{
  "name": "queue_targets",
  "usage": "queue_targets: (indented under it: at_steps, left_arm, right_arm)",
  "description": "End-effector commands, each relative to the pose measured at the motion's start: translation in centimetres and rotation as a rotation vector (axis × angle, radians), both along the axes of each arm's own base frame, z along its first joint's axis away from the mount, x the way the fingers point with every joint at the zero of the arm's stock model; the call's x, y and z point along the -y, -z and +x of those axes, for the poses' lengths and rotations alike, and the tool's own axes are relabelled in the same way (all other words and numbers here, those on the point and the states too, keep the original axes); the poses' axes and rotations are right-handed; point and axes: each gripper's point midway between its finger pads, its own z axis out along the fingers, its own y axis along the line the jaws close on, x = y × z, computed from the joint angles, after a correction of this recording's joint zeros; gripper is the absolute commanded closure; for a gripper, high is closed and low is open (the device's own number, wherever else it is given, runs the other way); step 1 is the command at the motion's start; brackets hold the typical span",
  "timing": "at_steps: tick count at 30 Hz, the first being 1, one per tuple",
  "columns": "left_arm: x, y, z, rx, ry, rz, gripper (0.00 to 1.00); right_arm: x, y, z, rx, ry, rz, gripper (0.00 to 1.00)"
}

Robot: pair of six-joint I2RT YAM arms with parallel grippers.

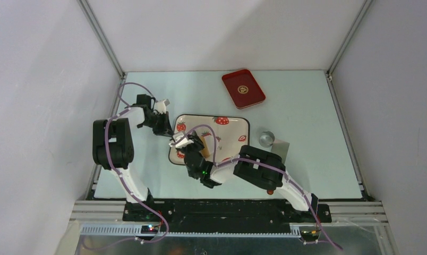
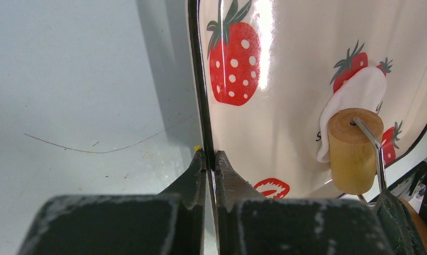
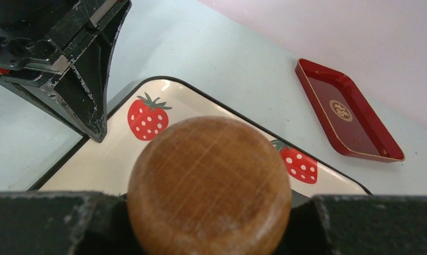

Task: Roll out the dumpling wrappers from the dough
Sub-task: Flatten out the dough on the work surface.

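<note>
The strawberry-print tray [image 1: 238, 127] lies mid-table. My left gripper [image 1: 170, 130] is shut on its left rim; in the left wrist view the black rim [image 2: 201, 106] runs straight into the pinched gripper [image 2: 211, 156]. A thin white dumpling wrapper [image 2: 360, 87] lies on the tray [image 2: 285, 133], partly under a small wooden roller [image 2: 352, 151] with a wire frame. My right gripper [image 1: 193, 155] is shut on the roller's round wooden handle [image 3: 208, 183], which fills the space between its jaws [image 3: 208, 204]. A lump of dough is out of view.
A red tray [image 1: 244, 88] sits at the back right of the table, also visible as the red tray [image 3: 347, 111] from the right wrist. A small silvery cup [image 1: 266, 139] stands right of the strawberry tray beside a grey square [image 1: 281, 148]. The left gripper's fingers [image 3: 89, 79] are shut on the strawberry tray's left rim.
</note>
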Motion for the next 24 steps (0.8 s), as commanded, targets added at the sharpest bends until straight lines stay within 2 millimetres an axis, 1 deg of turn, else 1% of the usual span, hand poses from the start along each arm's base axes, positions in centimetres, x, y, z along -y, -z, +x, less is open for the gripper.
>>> queue_targets:
  at_steps: [1, 4, 6, 8, 13, 17, 21, 24]
  left_arm:
    - [0.2, -2.0, 0.2, 0.049, 0.008, -0.021, 1.0]
    - [0.3, -2.0, 0.2, 0.048, 0.009, -0.022, 1.0]
    - [0.3, -2.0, 0.2, 0.047, 0.008, -0.023, 1.0]
    - [0.3, -1.9, 0.2, 0.044, 0.008, -0.024, 1.0]
    - [0.3, -1.9, 0.1, 0.043, 0.007, -0.024, 1.0]
    - [0.3, -2.1, 0.2, 0.048, 0.006, -0.023, 1.0]
    - [0.3, -2.2, 0.2, 0.054, 0.008, -0.024, 1.0]
    - [0.4, -2.2, 0.1, 0.05, 0.008, -0.027, 1.0]
  right_arm:
    - [5.3, 5.8, 1.7, -0.089, 0.149, -0.189, 1.0]
    - [5.4, 5.8, 1.8, -0.095, 0.149, -0.19, 1.0]
    - [4.7, 5.8, 1.5, -0.097, 0.115, -0.193, 1.0]
    - [3.6, 5.8, 0.8, -0.093, 0.063, -0.197, 1.0]
    - [0.0, 5.5, -2.1, -0.07, -0.077, -0.199, 1.0]
    - [-1.9, 5.4, -3.3, -0.067, -0.134, -0.212, 1.0]
    - [-2.8, 5.4, -3.5, -0.074, -0.151, -0.217, 1.0]
    - [-3.1, 5.4, -3.7, -0.078, -0.16, -0.222, 1.0]
